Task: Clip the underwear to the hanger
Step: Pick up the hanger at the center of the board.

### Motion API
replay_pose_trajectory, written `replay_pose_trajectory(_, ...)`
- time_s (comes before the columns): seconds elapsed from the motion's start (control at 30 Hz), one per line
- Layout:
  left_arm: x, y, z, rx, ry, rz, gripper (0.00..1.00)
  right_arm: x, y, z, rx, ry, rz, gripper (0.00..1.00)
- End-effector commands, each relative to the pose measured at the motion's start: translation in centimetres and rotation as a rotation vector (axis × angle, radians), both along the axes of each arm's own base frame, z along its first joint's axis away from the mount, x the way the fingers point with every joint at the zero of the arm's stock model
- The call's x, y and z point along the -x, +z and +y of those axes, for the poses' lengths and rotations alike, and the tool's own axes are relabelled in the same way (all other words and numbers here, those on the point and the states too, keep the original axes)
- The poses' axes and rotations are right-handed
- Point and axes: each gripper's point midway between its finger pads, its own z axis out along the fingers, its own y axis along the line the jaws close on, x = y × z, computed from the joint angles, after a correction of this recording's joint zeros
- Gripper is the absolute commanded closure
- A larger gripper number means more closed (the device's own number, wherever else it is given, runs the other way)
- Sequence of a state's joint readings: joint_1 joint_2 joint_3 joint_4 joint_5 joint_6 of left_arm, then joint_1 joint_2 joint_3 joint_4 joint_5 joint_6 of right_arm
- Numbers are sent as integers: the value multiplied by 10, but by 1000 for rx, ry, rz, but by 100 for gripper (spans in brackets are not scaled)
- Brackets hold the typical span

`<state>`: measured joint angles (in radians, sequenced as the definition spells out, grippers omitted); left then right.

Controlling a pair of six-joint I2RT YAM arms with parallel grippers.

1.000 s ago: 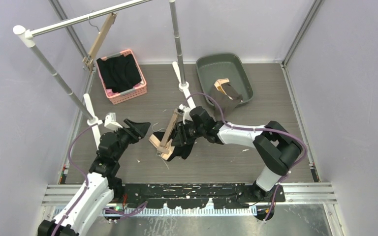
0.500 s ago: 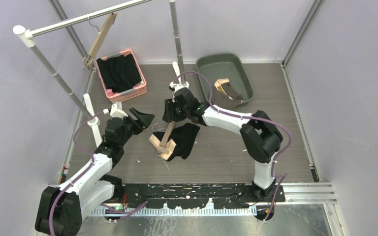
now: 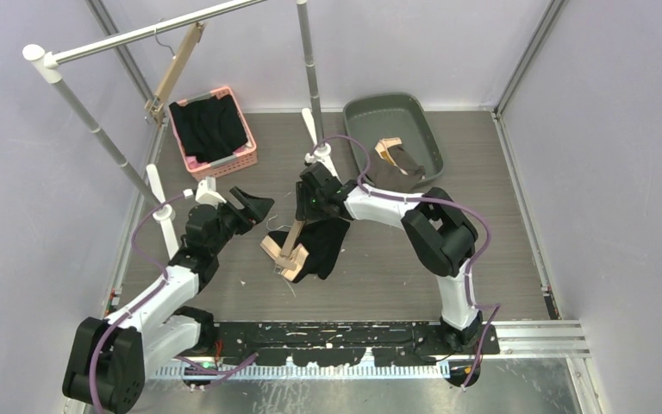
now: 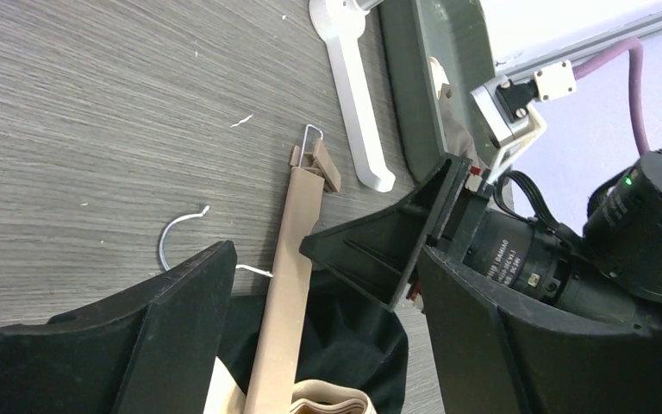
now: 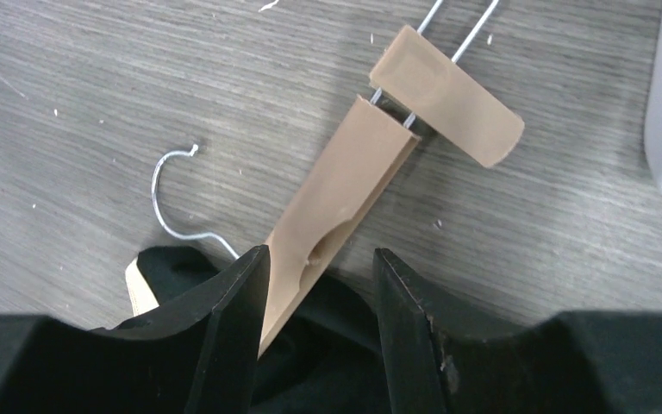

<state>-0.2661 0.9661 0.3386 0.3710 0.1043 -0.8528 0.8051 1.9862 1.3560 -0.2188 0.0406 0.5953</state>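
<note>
A tan wooden clip hanger [image 3: 291, 240] lies on the table across black underwear [image 3: 323, 246] with a tan waistband. Its wire hook [image 5: 171, 200] rests on the table and its upper clip [image 5: 445, 93] sits free of the cloth. My right gripper [image 3: 309, 207] is open and empty, hovering over the hanger's upper bar [image 5: 338, 192]. My left gripper [image 3: 257, 207] is open and empty, just left of the hanger [image 4: 286, 293], with the underwear [image 4: 345, 341] between its fingers in its view.
A pink basket [image 3: 212, 134] of black garments stands at the back left under a rail with another hanger [image 3: 175, 67]. A grey tub [image 3: 394, 136] with a clipped garment is at the back right. White rack feet [image 3: 322, 147] stand near the right gripper.
My right gripper pulled back toward the far rack foot, then came down a little over the hanger's upper end. My left gripper moved a little toward the back of the table.
</note>
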Motion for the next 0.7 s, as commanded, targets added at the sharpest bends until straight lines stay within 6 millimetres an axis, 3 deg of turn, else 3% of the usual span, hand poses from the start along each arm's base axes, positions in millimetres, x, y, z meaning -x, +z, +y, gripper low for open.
replay_pose_trajectory(0.0,-11,34,-5,25,-19,-111,21,-16,8,16,-37,-40,-18,46)
replay_pose_trajectory(0.4,-11,31,-2,-6,-15,-114,21,-23,-5,28,-45,-42,6,50)
replay_pose_trajectory(0.67,-13,29,-5,-7,-41,-117,21,-27,1,28,-48,-33,-30,75)
